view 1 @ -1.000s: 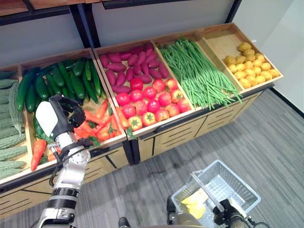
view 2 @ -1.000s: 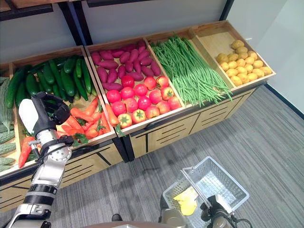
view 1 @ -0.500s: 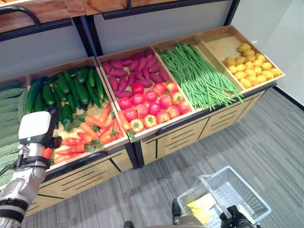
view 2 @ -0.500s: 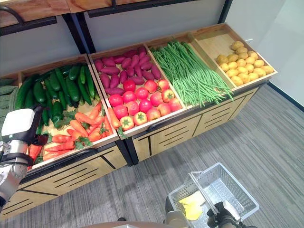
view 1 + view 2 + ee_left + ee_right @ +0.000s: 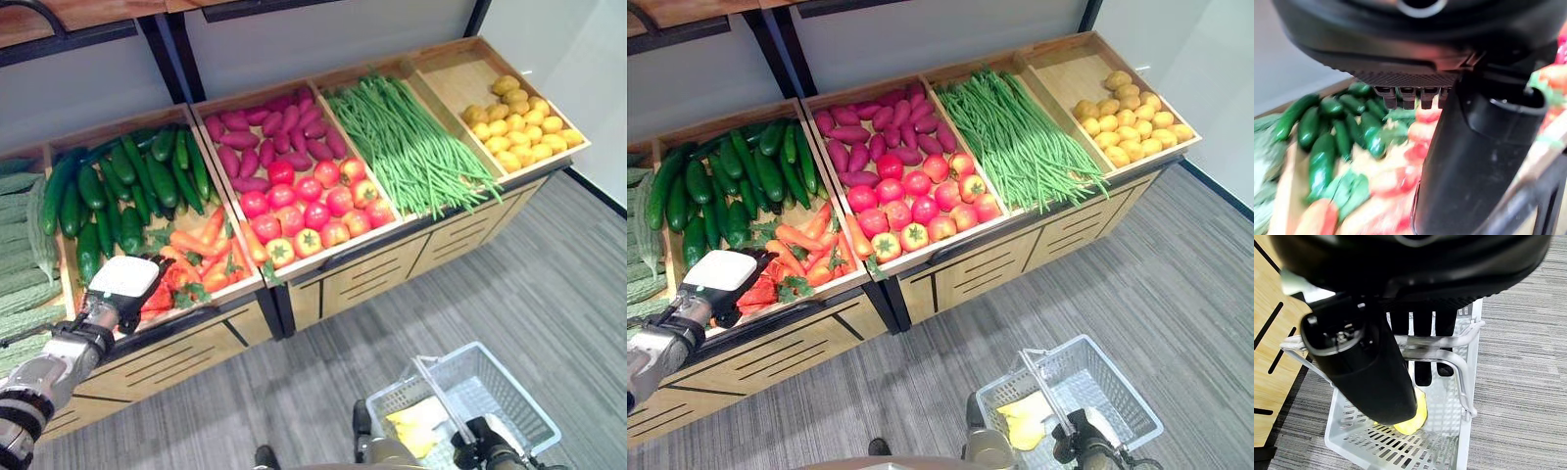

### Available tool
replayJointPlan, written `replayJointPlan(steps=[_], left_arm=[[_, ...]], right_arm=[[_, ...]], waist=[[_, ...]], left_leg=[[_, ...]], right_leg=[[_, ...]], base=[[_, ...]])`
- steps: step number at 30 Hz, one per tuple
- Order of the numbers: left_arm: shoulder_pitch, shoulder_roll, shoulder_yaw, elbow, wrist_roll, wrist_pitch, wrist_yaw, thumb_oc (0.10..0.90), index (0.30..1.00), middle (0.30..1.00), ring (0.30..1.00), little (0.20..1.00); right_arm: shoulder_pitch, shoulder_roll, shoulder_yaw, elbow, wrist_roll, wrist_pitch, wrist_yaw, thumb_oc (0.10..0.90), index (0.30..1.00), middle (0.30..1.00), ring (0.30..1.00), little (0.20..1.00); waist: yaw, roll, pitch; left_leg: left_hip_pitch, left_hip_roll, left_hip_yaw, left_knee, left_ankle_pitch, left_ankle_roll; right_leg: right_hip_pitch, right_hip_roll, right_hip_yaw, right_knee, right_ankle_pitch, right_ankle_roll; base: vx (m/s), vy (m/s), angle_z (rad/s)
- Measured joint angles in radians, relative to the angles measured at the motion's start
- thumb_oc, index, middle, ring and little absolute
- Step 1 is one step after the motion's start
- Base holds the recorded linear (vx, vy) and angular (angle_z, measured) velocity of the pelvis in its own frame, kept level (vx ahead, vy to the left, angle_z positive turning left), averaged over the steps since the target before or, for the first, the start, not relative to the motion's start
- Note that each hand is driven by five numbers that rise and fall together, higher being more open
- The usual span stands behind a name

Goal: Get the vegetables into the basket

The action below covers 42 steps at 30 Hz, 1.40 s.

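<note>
Left hand [image 5: 122,286] sits over the carrots [image 5: 201,257] at the crate's front edge; its fingers are wide open. Right hand [image 5: 1422,340] grips the handle [image 5: 1442,348] of the white basket [image 5: 524,397], a yellow item [image 5: 1021,418] inside.

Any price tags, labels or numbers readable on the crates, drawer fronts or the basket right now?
None: no readable text in these views.
The wooden crates and drawer fronts carry no tags or print, only dark slots.
The white basket, held by its handle in the right hand, bears no label.
The left hand over the carrots shows a plain white cover.
</note>
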Motion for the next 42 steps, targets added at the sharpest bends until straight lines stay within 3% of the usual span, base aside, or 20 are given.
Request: replayJointPlan(steps=[13,14,15,17,18,27,42], left_arm=[[-0.048,-0.004,-0.002,0.001,0.0,0.011,0.017,0.9,1.0,1.0,1.0,1.0],[-0.048,-0.004,-0.005,0.002,0.0,0.01,0.017,0.869,0.956,0.956,0.956,0.956],[-0.048,-0.004,-0.012,0.009,0.001,0.006,0.014,0.806,0.868,0.868,0.868,0.868],[-0.051,0.001,-0.045,0.029,0.007,0.002,0.012,0.576,0.547,0.547,0.547,0.547],[-0.072,0.007,-0.099,0.043,0.033,0.004,0.006,0.4,0.3,0.3,0.3,0.3],[-0.195,-0.004,-0.197,0.082,0.121,0.004,0.002,0.4,0.3,0.3,0.3,0.3],[-0.191,-0.018,-0.152,0.08,0.138,0.009,0.024,0.4,0.3,0.3,0.3,0.3]], right_arm=[[-0.023,-0.006,-0.002,-0.005,0.0,0.0,-0.004,0.4,0.3,0.3,0.3,0.3],[-0.024,-0.013,-0.002,-0.014,0.0,-0.001,-0.005,0.4,0.3,0.3,0.3,0.3],[-0.028,-0.017,-0.002,-0.017,0.0,-0.001,-0.005,0.4,0.3,0.3,0.3,0.3],[-0.033,-0.023,-0.001,-0.018,0.0,-0.001,-0.005,0.4,0.3,0.3,0.3,0.3],[-0.033,-0.032,0.001,-0.021,0.0,-0.001,-0.004,0.4,0.3,0.3,0.3,0.3],[-0.064,-0.033,0.023,-0.068,0.0,-0.006,-0.006,0.4,0.3,0.3,0.3,0.3],[-0.073,-0.032,0.026,-0.053,-0.002,-0.018,-0.002,0.4,0.3,0.3,0.3,0.3]], waist=[[-0.009,0.006,0.042],[-0.009,0.009,0.053],[-0.01,0.011,0.06],[-0.011,0.015,0.063],[-0.01,0.018,0.066],[-0.017,0.014,0.071],[-0.007,0.002,0.083]], left_leg=[[-0.012,0.0,0.003,0.0,-0.001,-0.001],[-0.012,0.0,0.004,0.0,-0.001,-0.001],[-0.015,-0.001,0.004,0.0,-0.001,-0.001],[-0.021,0.0,0.006,0.0,-0.001,-0.001],[-0.024,0.0,0.006,0.0,-0.001,-0.001],[-0.054,-0.002,0.007,0.0,-0.001,-0.001],[-0.012,0.0,0.012,0.0,-0.002,-0.002]], right_leg=[[-0.016,0.001,0.005,0.0,0.0,-0.001],[-0.017,0.0,0.006,0.0,-0.002,0.003],[-0.02,0.0,0.006,0.0,-0.004,0.005],[-0.027,0.001,0.007,0.0,-0.003,0.004],[-0.029,0.002,0.007,0.0,0.003,-0.004],[-0.06,0.001,0.009,0.0,0.006,-0.003],[-0.02,0.003,0.013,0.0,0.007,-0.002]], base=[[0.0,0.0,0.0],[0.0,0.0,0.0],[0.0,0.0,0.0],[0.0,0.0,0.0],[0.0,0.0,0.0],[0.0,0.002,0.0],[0.0,0.001,-0.01]])
